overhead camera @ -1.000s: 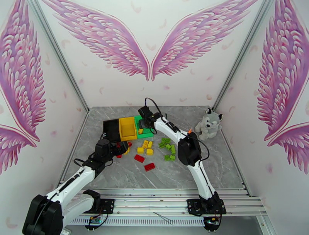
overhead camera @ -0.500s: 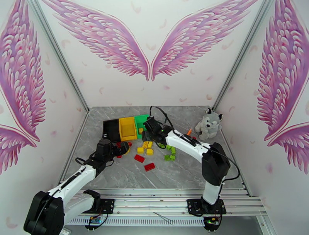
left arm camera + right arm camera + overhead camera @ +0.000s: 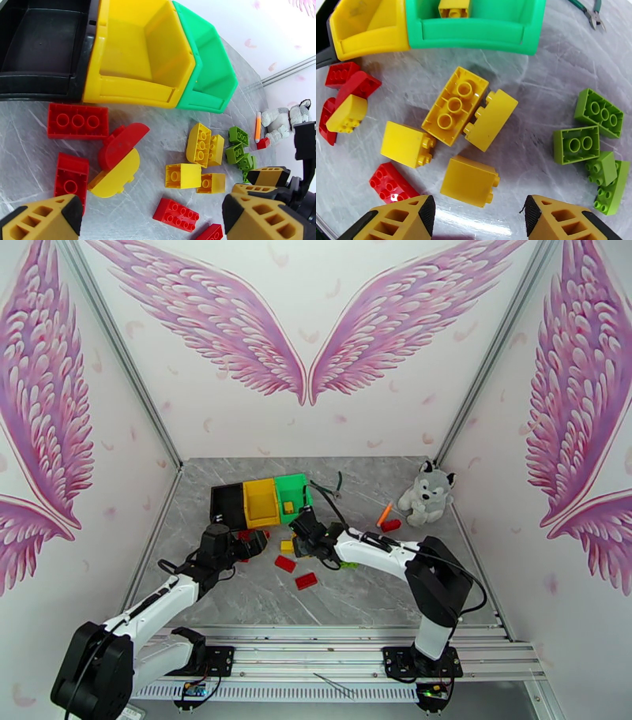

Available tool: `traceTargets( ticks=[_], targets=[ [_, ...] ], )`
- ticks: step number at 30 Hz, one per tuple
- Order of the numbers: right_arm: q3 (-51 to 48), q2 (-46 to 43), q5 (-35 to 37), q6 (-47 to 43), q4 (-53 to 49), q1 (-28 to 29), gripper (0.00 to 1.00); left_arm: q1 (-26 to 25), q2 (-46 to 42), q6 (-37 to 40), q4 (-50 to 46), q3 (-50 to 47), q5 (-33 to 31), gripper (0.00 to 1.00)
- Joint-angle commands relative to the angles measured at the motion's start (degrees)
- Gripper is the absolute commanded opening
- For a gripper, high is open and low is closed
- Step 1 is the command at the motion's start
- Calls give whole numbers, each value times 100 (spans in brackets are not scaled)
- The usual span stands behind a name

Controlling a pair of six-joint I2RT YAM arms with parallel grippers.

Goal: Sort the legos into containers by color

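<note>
Withdrawn from the green bin (image 3: 294, 479), the right gripper (image 3: 478, 209) is held, jaws apart and empty, over yellow legos (image 3: 455, 105) near it; the left gripper (image 3: 150, 209) is spread wide over red legos (image 3: 78, 121).

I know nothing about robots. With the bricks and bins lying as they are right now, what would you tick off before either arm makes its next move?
1. The right jaws are open with nothing between them: ok.
2. A loose yellow brick lies free just ahead of them, not stacked on another: ok.
3. The yellow bin has room: ok, it looks empty.
4. The green bin holds only green: not ok, a stray yellow brick sits inside.
5. The left jaws are open and empty, above the red bricks: ok.
</note>
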Motion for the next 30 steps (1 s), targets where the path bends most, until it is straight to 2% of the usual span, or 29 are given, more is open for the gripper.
traceTargets(
  ticks=[1,17,20,26,30],
  targets=[
    [-52,239,53,175,291,53,67,-79,11,-28,60,233,42,99],
    [381,1038,2,326,397,46,63,-128,-179,113,-116,243,-207,99],
    [347,1025,-2,349,444,50,59,-126,-226,135,-133,245,-242,99],
    [275,770,76,318,400,43,42,-128,-139,143,-58,243,-167,99],
    [282,446,239,206,306,22,40,-186,38,179,104,274,-1,99]
  ],
)
